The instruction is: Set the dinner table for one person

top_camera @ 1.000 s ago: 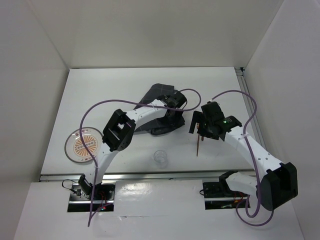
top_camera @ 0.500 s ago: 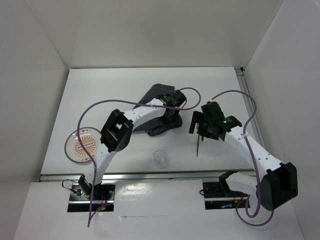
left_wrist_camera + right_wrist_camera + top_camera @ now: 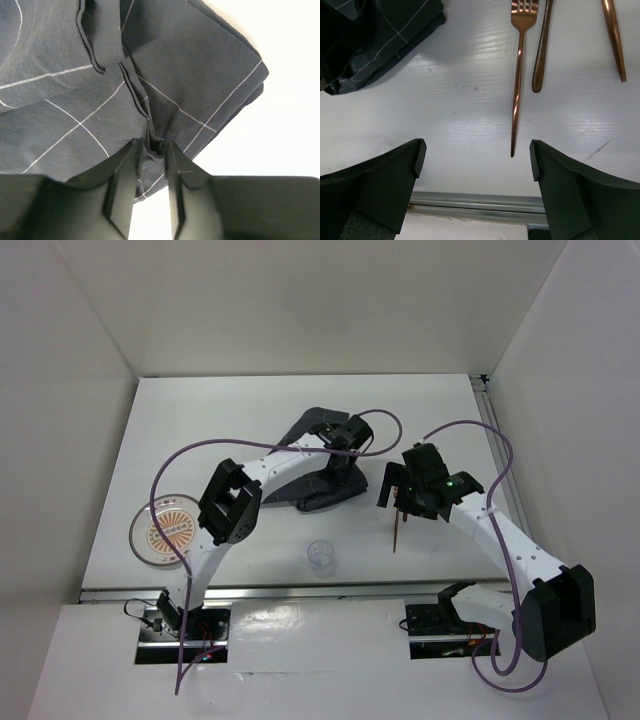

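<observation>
A crumpled dark grey checked cloth [image 3: 322,488] lies at the middle of the white dinner table [image 3: 220,420]. My left gripper [image 3: 152,150] is shut on a fold of the cloth [image 3: 75,100] near its edge. My right gripper [image 3: 477,160] is open and empty above the table, just near a copper fork [image 3: 518,75]; two more copper utensils [image 3: 542,45] lie to the fork's right. In the top view the right gripper [image 3: 395,495] hovers over the cutlery [image 3: 399,532]. A round plate with an orange pattern [image 3: 165,530] sits at the near left and a clear glass [image 3: 321,557] near the front edge.
Metal rails run along the table's near edge [image 3: 300,590] and right edge [image 3: 490,430]. White walls close in the left, far and right sides. Purple cables loop above both arms.
My left gripper has moved up a little. The right arm has not moved.
</observation>
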`<state>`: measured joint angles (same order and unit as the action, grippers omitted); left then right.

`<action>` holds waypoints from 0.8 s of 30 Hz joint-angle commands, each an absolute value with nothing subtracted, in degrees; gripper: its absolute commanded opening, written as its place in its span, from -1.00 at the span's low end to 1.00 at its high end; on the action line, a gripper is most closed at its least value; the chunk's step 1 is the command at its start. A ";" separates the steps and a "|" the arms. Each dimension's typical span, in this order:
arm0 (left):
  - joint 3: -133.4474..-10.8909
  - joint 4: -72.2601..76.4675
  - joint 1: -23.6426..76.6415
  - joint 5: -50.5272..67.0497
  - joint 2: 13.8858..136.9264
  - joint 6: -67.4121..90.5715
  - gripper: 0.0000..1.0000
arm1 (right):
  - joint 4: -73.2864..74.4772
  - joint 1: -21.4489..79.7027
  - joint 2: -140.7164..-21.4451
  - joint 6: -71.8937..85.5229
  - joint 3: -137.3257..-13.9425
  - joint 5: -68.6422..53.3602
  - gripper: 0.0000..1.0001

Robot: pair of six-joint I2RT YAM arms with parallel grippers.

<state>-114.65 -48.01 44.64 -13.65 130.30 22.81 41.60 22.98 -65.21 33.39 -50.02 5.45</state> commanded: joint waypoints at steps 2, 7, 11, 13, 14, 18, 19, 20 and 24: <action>-115.22 -49.48 44.30 -13.80 127.35 23.29 -0.21 | 41.22 22.68 -65.30 32.96 -50.80 5.62 0.96; -115.22 -49.48 44.30 -13.80 127.35 22.76 -0.14 | 41.22 22.68 -65.30 32.96 -50.80 5.62 0.96; -115.22 -50.10 44.30 -13.19 127.88 22.76 0.07 | 41.22 22.68 -65.30 32.96 -50.80 5.62 0.96; -115.22 -50.10 44.30 -13.18 127.88 22.76 0.03 | 41.22 22.68 -65.30 32.96 -50.80 5.62 0.96; -115.22 -50.10 44.30 -13.18 128.58 22.76 -0.02 | 41.22 22.68 -65.30 32.96 -50.80 5.62 0.96; -115.22 -51.50 43.07 -13.80 129.20 22.76 -0.61 | 40.00 22.68 -65.82 32.43 -51.42 4.39 0.96; -115.75 -51.50 43.07 -13.80 128.68 22.76 -0.83 | 39.99 22.68 -65.83 32.43 -51.42 3.52 0.96; -116.62 -53.07 42.37 -14.67 128.67 22.76 -1.00 | 38.95 22.68 -66.61 31.91 -51.42 2.99 0.96; -118.82 -55.02 39.47 -15.21 124.90 21.71 -1.00 | 34.12 22.68 -72.74 31.38 -53.52 -1.83 0.96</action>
<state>-115.57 -52.51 42.19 -13.82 130.23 22.57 39.81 22.98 -68.97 32.49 -50.63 2.02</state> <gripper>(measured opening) 0.042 0.980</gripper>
